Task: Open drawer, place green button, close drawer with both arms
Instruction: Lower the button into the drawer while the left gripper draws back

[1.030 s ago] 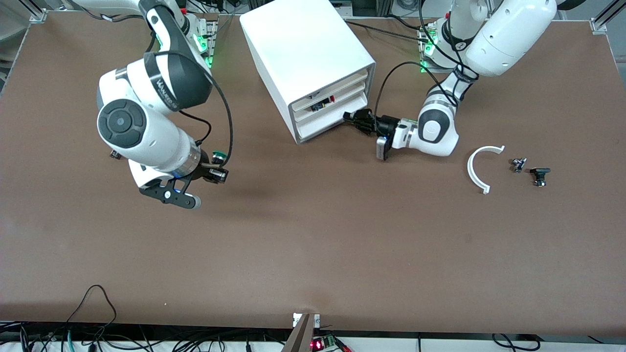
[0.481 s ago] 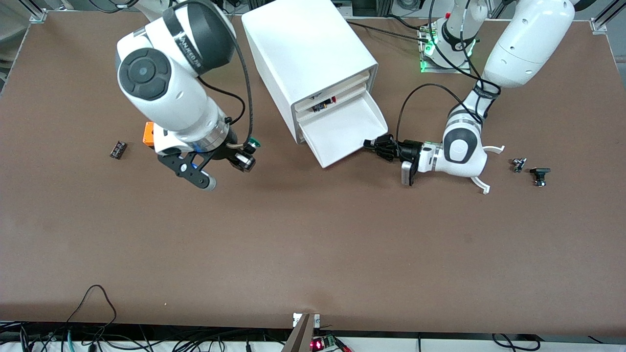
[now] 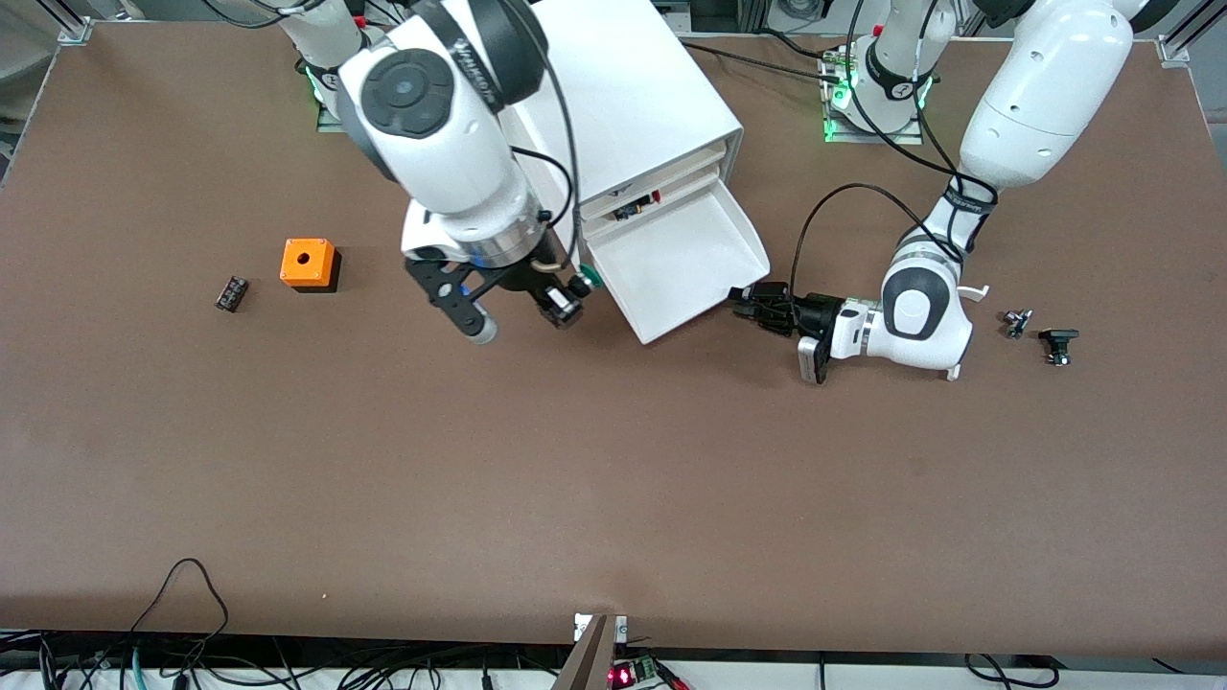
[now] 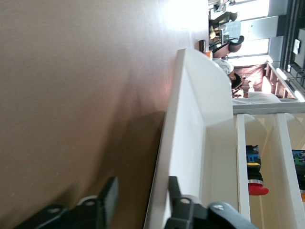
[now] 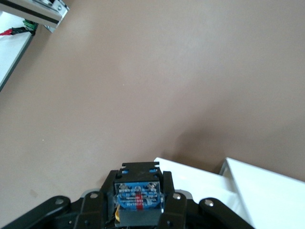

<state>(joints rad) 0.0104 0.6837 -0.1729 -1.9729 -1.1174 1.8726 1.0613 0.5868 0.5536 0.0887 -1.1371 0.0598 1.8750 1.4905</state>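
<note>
The drawer (image 3: 676,257) stands pulled out of the white cabinet (image 3: 613,86), and nothing shows in its tray. My left gripper (image 3: 746,299) is at the corner of the drawer's front wall (image 4: 190,143). It is open: one finger (image 4: 174,195) is inside the wall, the other finger (image 4: 109,200) is outside, clear of it. My right gripper (image 3: 564,307) hangs over the table beside the drawer, toward the right arm's end. It is shut on the button (image 5: 138,200), whose green cap (image 3: 589,279) points at the drawer.
An orange cube (image 3: 308,263) and a small black part (image 3: 231,292) lie toward the right arm's end. Two small black parts (image 3: 1016,322) (image 3: 1057,343) and a white curved piece (image 3: 976,291) lie by the left arm. The drawer above holds small parts (image 3: 633,203).
The left gripper drew the drawer out and has now spread its fingers off the front wall. The right arm has carried the button from near the orange cube to beside the drawer.
</note>
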